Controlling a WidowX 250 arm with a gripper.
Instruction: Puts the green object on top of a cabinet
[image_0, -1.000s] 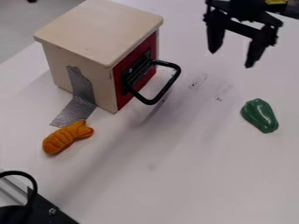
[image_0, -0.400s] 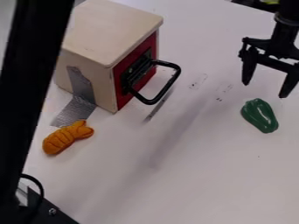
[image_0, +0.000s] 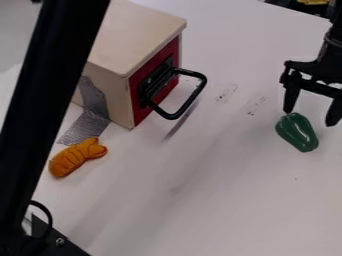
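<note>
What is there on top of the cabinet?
The visible part of the cabinet's top is bare. Its left part is hidden behind a black bar, so what is there cannot be seen.

Well apart from the cabinet (image_0: 137, 37), on its red-front side, the robot's arm (image_0: 328, 50) is showing black all over. Its lower length is looking thick and rounded, with a faint grey sheen catching on a ring-like step (image_0: 330, 42). Below that, the body is widening into a flat black plate with knobby, notched corners. A slim black crossbar (image_0: 319, 88) is running beneath the plate, leaving small gaps between the parts. The black gripper (image_0: 310, 118) is ending in two stout fingers (image_0: 291, 95), broad at the top and tapering to blunt points. The finger nearer the cabinet is showing a slightly jagged outer edge, though the dark surfaces are making fine details hard to tell.
</note>
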